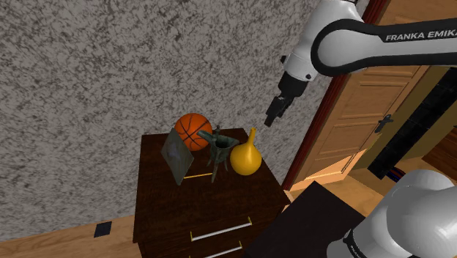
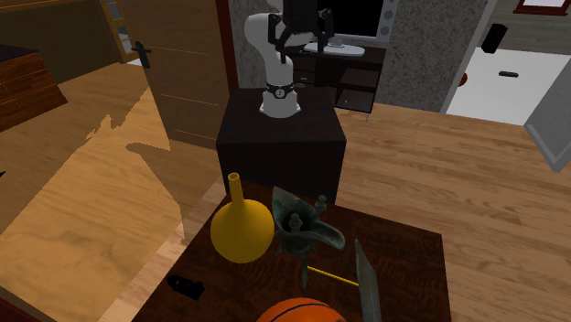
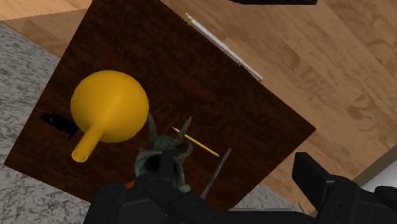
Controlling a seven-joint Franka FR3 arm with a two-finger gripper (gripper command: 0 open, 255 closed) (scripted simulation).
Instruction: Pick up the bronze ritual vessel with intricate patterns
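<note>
The bronze vessel (image 1: pixel 218 150) is dark green-brown, with legs and a flared, pointed rim. It stands upright on a dark wooden dresser (image 1: pixel 168 212), between an orange basketball (image 1: pixel 192 130) and a yellow long-necked vase (image 1: pixel 246 157). My gripper (image 1: pixel 275 113) hangs in the air above the dresser, off to the shoulder view's right of the vessel and touching nothing. In the wrist view the vessel (image 3: pixel 162 156) sits just beyond one black finger (image 3: pixel 167 175); the gripper (image 3: pixel 238 181) is open and empty.
A grey flat slab (image 1: pixel 176 156) leans beside the ball, a yellow pencil (image 1: pixel 194 176) lies by the vessel's legs, and a small black object (image 2: pixel 185 287) lies near the vase (image 2: pixel 242 229). A rough grey wall (image 1: pixel 88 73) backs the dresser; a wooden door (image 1: pixel 366 110) stands beyond.
</note>
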